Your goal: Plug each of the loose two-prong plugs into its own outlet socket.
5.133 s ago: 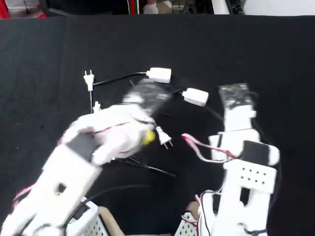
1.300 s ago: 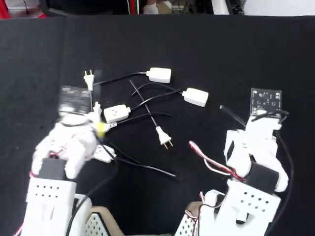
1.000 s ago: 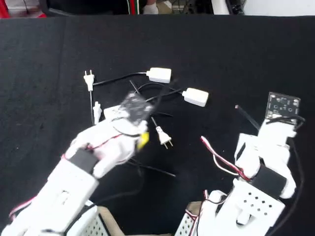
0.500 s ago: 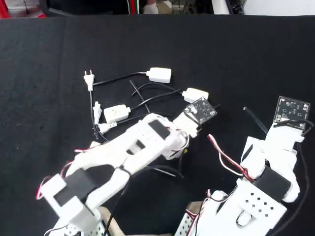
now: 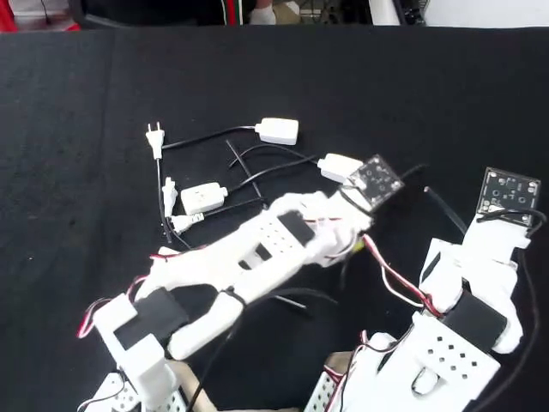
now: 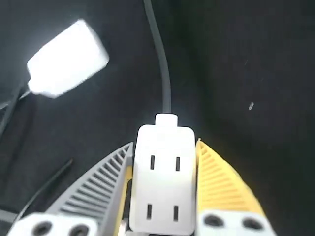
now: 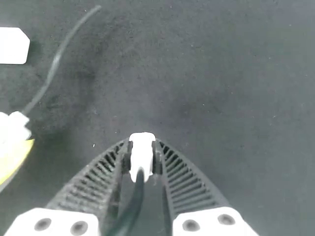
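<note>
My left gripper point(image 6: 165, 147) is shut on a white outlet socket point(image 6: 164, 187), its slots facing the camera and its black cord point(image 6: 162, 64) running away over the cloth. In the high view the left arm point(image 5: 257, 249) stretches across to the table's right middle. My right gripper point(image 7: 141, 143) is shut on a small white two-prong plug point(image 7: 141, 156) with a black cord, held well above the cloth. The held socket point(image 7: 12, 129) shows close beside it. The right arm point(image 5: 476, 275) stands at the right. Three more sockets point(image 5: 277, 130) point(image 5: 340, 166) point(image 5: 203, 198) lie at centre.
Loose plugs point(image 5: 154, 137) point(image 5: 169, 196) point(image 5: 182, 223) lie at the left with black cords tangled between them and the sockets. The black cloth point(image 5: 446, 86) is bare at the back and far right. A nearby socket point(image 6: 66, 56) lies just beyond my left gripper.
The left arm swung from the left side of the table across to the right middle, then shut on the socket. The right arm shifted a little to the right, then kept still.
</note>
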